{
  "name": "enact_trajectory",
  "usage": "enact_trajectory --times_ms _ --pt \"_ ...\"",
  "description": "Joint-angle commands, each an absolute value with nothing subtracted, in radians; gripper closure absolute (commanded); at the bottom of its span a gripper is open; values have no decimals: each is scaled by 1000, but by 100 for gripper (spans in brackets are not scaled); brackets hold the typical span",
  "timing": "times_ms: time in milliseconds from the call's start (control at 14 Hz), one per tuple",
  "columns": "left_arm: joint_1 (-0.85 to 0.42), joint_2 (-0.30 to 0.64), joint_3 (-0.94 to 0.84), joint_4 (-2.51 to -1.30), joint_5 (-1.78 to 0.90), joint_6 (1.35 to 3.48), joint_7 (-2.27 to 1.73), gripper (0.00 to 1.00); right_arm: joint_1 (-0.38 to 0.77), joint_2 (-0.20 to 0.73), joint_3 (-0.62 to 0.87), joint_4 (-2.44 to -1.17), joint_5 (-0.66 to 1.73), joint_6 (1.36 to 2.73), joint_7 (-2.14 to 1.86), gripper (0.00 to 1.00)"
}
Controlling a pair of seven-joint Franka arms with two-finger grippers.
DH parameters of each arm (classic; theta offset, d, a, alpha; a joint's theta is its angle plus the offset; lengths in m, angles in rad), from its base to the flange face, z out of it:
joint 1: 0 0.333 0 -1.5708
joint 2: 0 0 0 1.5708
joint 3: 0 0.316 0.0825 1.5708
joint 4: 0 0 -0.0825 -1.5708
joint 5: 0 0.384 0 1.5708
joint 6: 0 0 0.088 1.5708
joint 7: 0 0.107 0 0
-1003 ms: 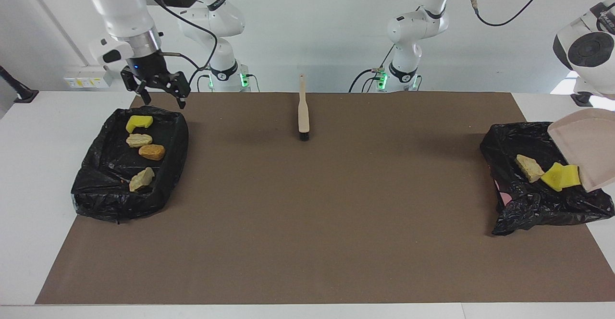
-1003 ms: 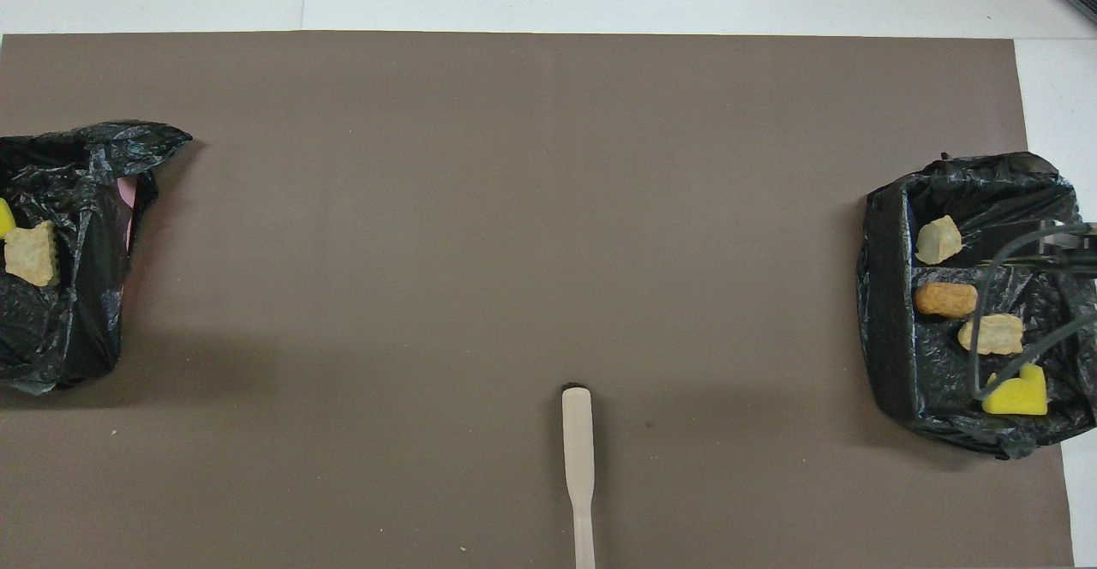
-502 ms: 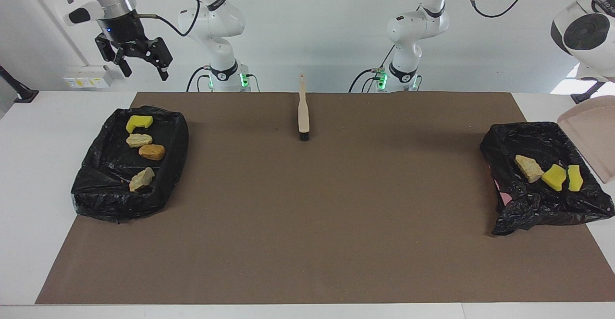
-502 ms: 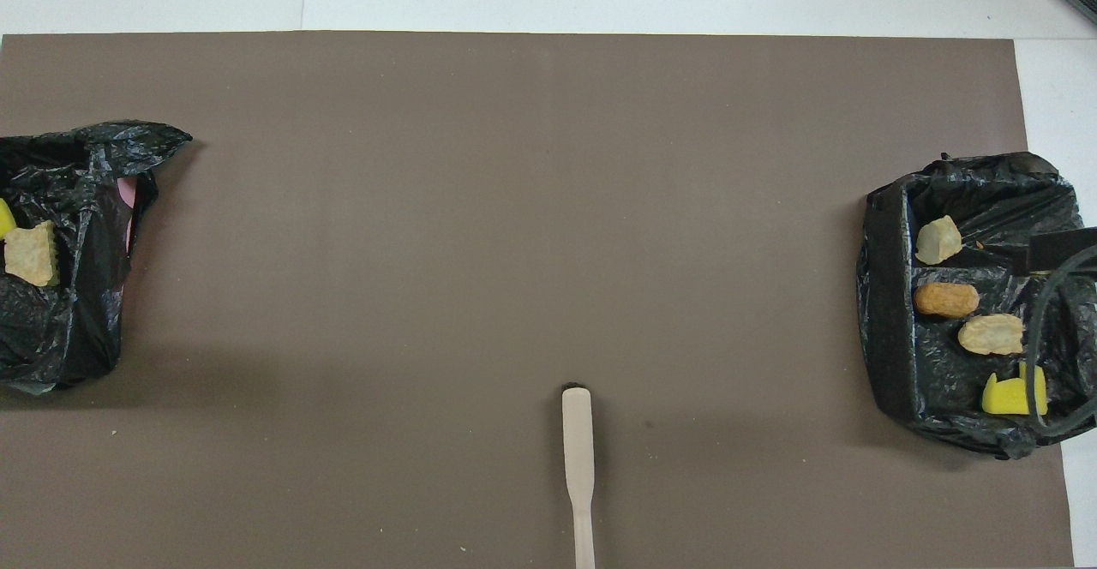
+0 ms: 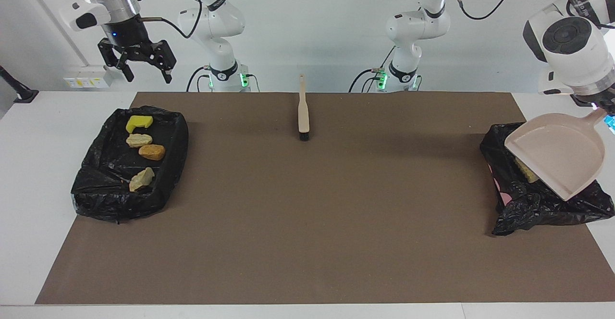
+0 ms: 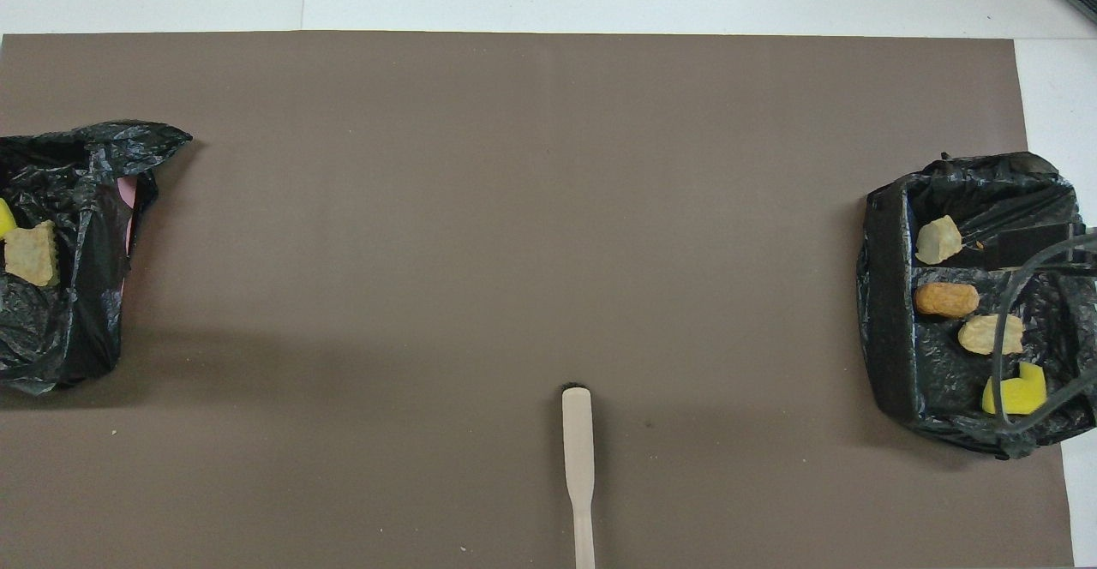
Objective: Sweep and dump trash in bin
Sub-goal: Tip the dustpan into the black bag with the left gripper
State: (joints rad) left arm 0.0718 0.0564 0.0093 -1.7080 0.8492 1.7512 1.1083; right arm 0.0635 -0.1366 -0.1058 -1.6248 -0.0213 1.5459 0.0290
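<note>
Trash chunks sit in two black-bag-lined bins (image 5: pixel 96 184), one at each end of the bench. In the bin toward the right arm's end lie four pieces: a yellow wedge (image 5: pixel 139 123), a beige lump (image 5: pixel 139 140), an orange lump (image 5: pixel 152 152) and a tan lump (image 5: pixel 141 179). In the bin toward the left arm's end (image 5: pixel 538 208) the overhead view shows a tan chunk (image 6: pixel 31 254) with a sliver of yellow (image 6: pixel 5 217) beside it; the facing view hides most of that bin's contents under the dustpan (image 5: pixel 557 158).

No chunk is visible on the brown mat (image 5: pixel 307 223), so the sweeping looks finished and the dumping appears done or nearly so. The left claw (image 5: pixel 606 113) is clenched on the dustpan's handle and holds the pan tilted over its bin, the pan's inside bare and pale. The right claw (image 5: pixel 142 67) is released, fingers spread, hanging in the air over the bench edge by its bin, holding nothing. The brush (image 5: pixel 302 110) lies flat on the mat between the two arm bases, untouched by either claw.

What seems left is putting the dustpan down.
</note>
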Motion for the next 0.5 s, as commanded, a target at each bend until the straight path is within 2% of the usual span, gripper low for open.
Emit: enact_trajectory --times_ms 0,430 --pt "-13 38 23 -1707 763 1651 932 100 51 -149 -107 -1640 -17 1536 -2 0" --pt "-191 23 15 -1700 513 1474 441 100 49 -150 -115 -1640 -15 1531 -3 0"
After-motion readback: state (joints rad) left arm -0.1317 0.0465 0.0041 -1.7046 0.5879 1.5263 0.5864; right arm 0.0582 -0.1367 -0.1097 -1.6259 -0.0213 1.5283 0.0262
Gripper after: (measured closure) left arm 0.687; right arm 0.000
